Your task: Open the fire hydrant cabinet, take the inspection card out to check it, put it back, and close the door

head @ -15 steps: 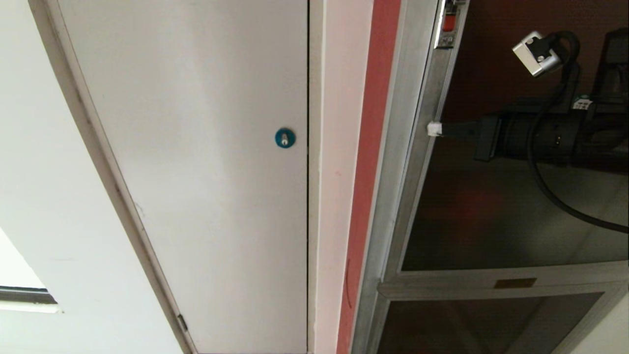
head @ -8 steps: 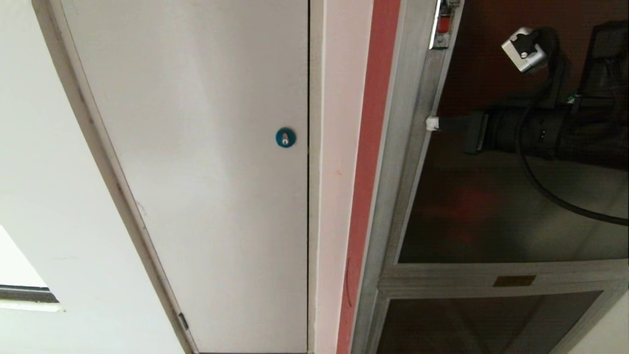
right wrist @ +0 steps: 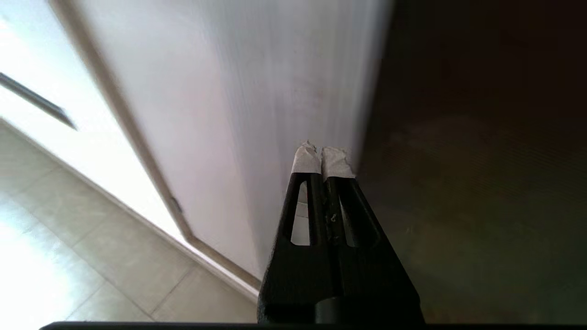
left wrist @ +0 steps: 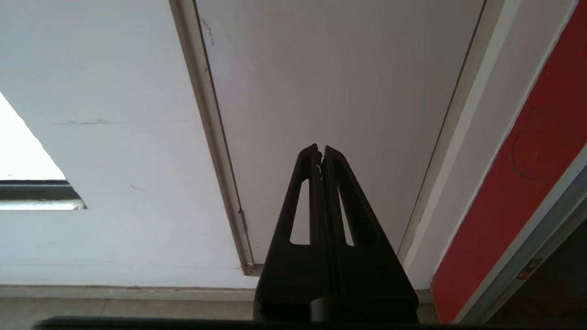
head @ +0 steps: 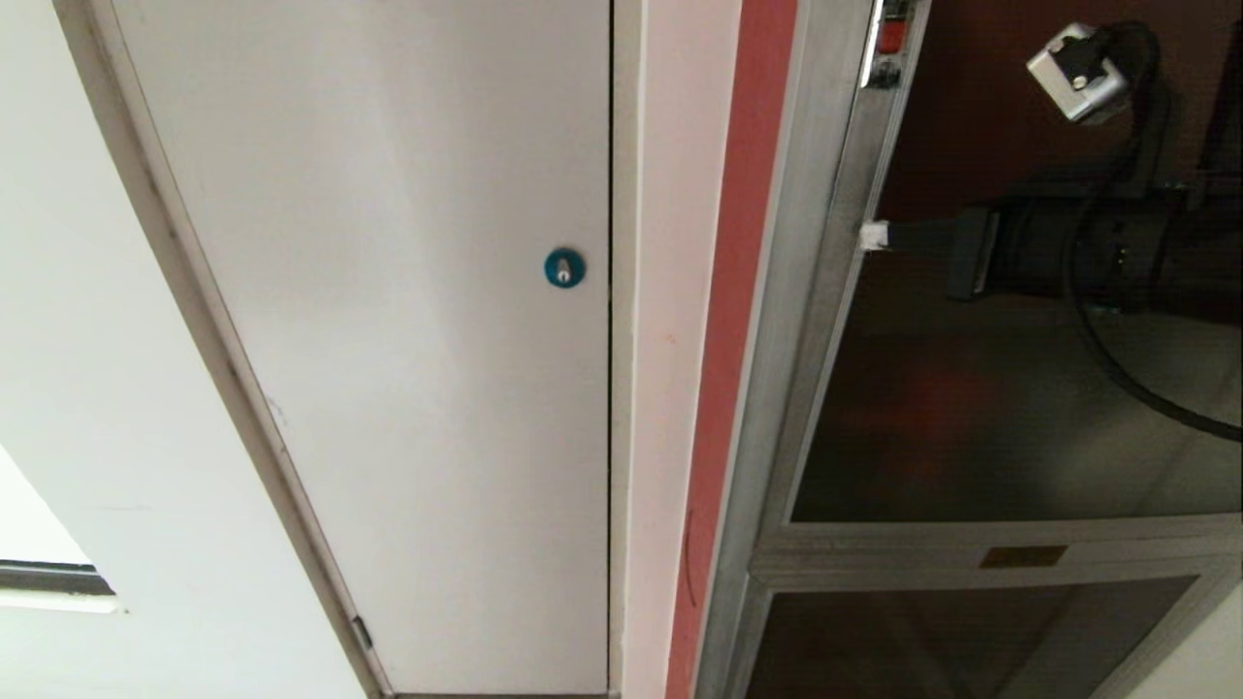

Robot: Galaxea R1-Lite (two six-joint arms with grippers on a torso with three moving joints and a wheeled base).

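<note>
Right tool [head: 874,236], tips pressed together w/ nothing pinched, is seen at alu frame edge of the door [head: 991,408]. Cabinet contents hidden behind dark glass. Left tool [left wrist: 321,153] is parked, tips pressed together.

Light: bright and even on the white door [head: 388,340] in the head view, no hard shadows.
Overexposure: the pale wedge at the head view's lower corner burns to plain white; the floor [right wrist: 55,256] in the right wrist view washes out in glare.
Dark area: the door [head: 991,408] of tinted glass is dim, with a faint red glow and soft reflections.
Blur: right wrist view is streaked by motion; left wrist view is sharp.
Distortion: straight frame edges bow near the head view's margin.
Silhouette: the left tool [left wrist: 321,149] reads as flat black against the wall.
</note>
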